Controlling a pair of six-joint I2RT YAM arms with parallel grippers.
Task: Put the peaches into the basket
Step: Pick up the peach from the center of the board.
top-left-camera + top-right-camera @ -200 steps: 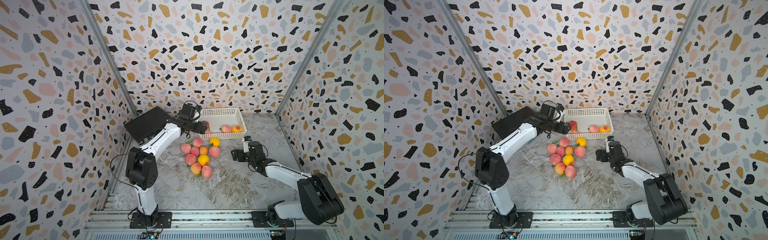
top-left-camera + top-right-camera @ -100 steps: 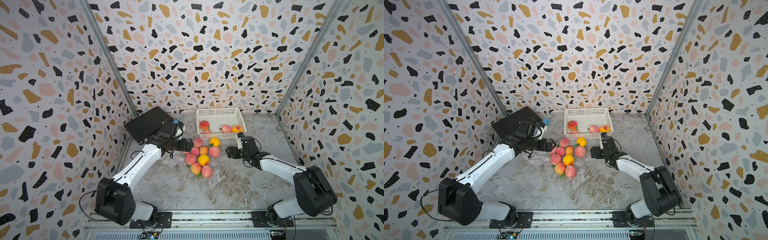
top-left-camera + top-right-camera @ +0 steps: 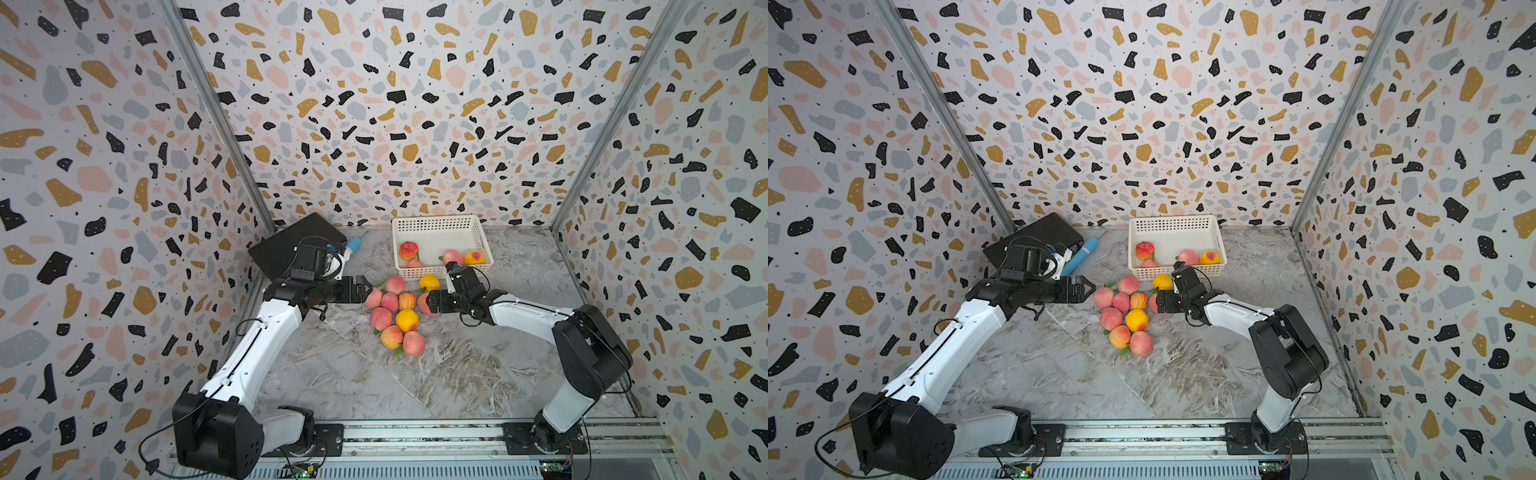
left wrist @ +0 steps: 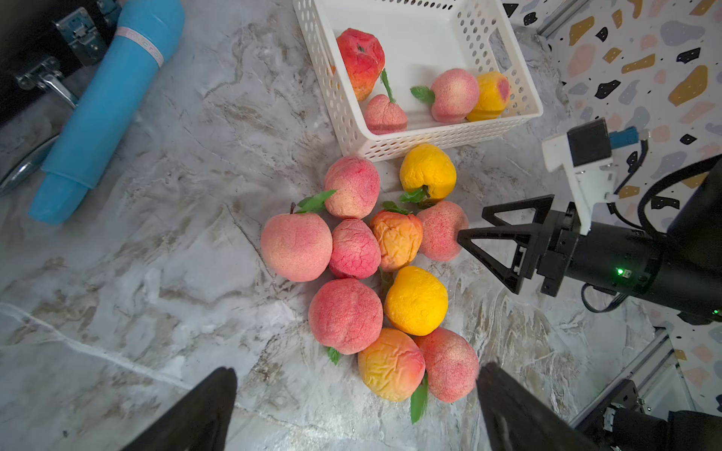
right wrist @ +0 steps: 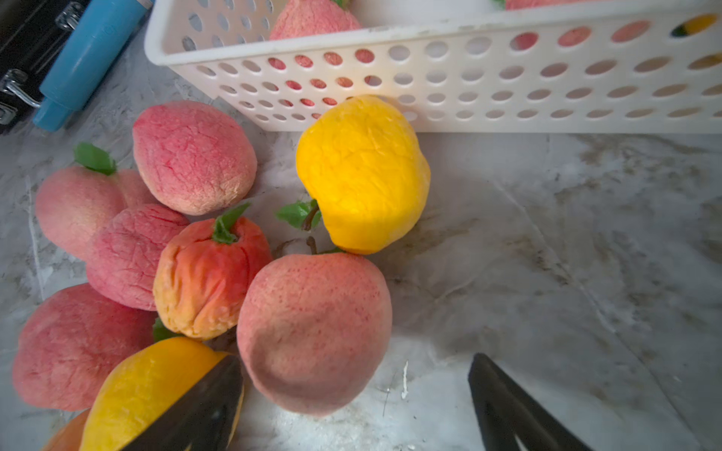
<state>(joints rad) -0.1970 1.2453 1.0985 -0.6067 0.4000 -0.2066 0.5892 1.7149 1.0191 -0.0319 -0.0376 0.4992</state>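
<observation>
Moved: the left gripper [image 3: 360,289] has come back from over the basket [image 3: 436,219] and now hovers at the pile's left side. The right gripper [image 3: 432,301] has slid in against the pile from the right.
Table: grey marbled top [image 3: 374,386], with both arm bases on a rail at its near edge.
Pile: ten peaches [image 4: 345,314] are bunched mid-table, touching one another. They are mostly pink, with two plain yellow and two orange-blushed.
Nearest fruit: an orange-yellow peach [image 3: 391,336] and a pink one [image 3: 414,343] lie side by side.
Left gripper: its fingers are spread wide and hold nothing. The tips are well higher than the leftmost peach [image 3: 373,297]; they do not touch it.
Right gripper: its fingers are spread. A pink peach [image 5: 312,332] sits partly between them, close against one finger [image 5: 195,410] with a clear gap to the other, so it is not pinched.
Yellow peach [image 5: 363,172]: it lies outside the basket, right against its near wall.
Basket: white and perforated, it stands at the back of the table with four peaches inside. A red peach [image 4: 361,58] and a small pink one [image 4: 385,115] lie on its left side. A pink one [image 4: 455,93] and a yellow, red-blushed one [image 4: 488,95] touch in the near right corner.
Back left: a blue cylinder [image 3: 1081,257] lies on the table beside a black case [image 3: 291,241] in the corner.
</observation>
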